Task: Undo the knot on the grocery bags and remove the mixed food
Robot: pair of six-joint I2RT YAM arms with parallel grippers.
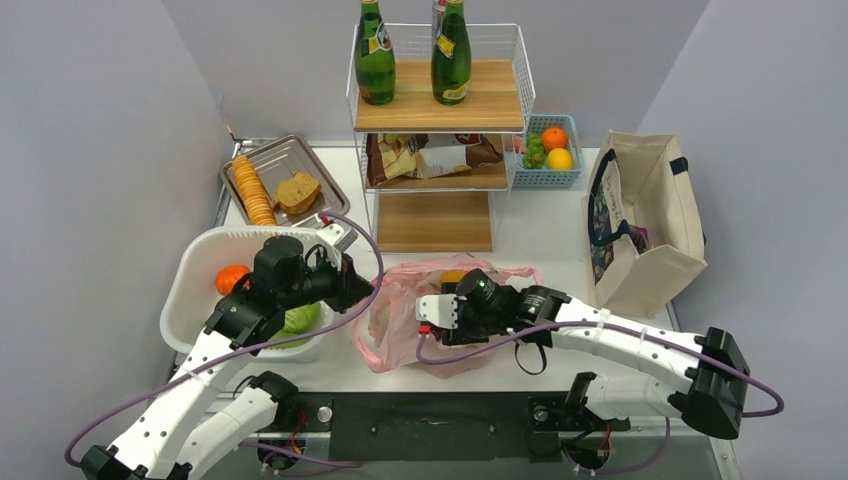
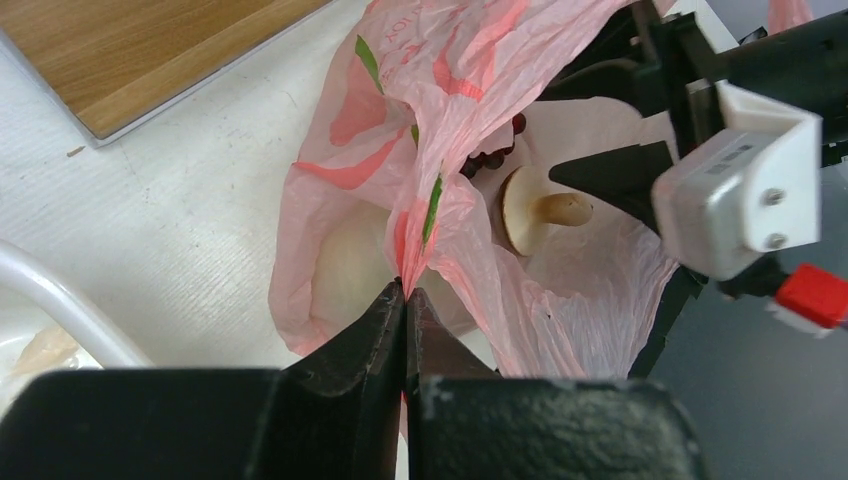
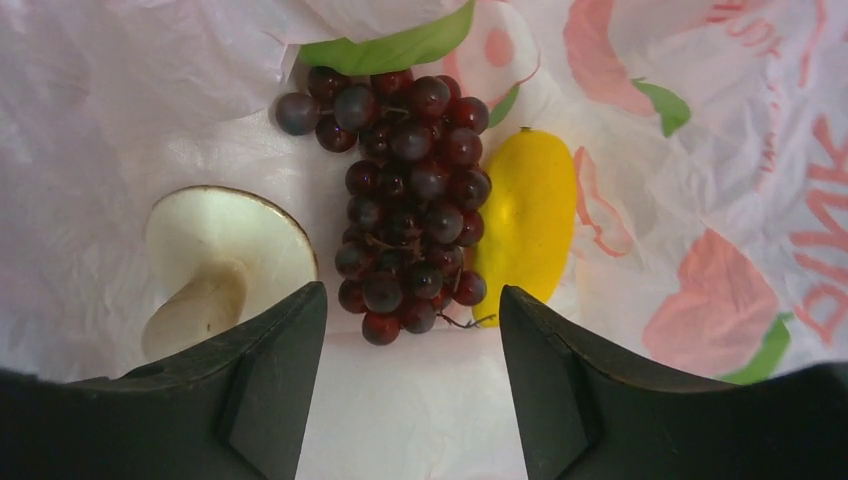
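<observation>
Close to the near edge of the tabletop [image 1: 545, 225], about midway along it, lies the pink bag [image 1: 388, 322], crumpled and with its mouth gaping open. The left gripper [image 2: 405, 292] reaches in from the bag's left side. Its jaws are pressed together on a thin pinched fold of the pink plastic, which rises out of the fingertips in a taut ridge.

The right gripper [image 3: 412, 300] comes from the right and points down into the open mouth. Its jaws stand well apart and hold nothing. Just beyond its fingertips, on the bag's inner surface, three foods lie side by side. A tan mushroom [image 3: 222, 255] lies on its side by the left finger. A bunch of dark grapes [image 3: 410, 200] lines up with the gap between the fingers. A yellow fruit [image 3: 528, 215] touches the grapes on the right-finger side. From the left wrist view the mushroom shows through the opening, right next to the right gripper's dark finger.

Left of the bag, by the left edge, stands a white tub [image 1: 190, 290] holding an orange fruit [image 1: 231, 277] and a green vegetable [image 1: 300, 318]. By the right edge stands a beige canvas tote [image 1: 655, 215], open at the top.

Farther back toward the far left corner is a metal tray [image 1: 300, 155] of crackers and bread. At the middle of the far edge rises a wire rack [image 1: 500, 95] with two green bottles [image 1: 375, 50] on its top shelf and snack packets on the one below. A blue basket [image 1: 545, 178] of fruit sits just beside its right side.
</observation>
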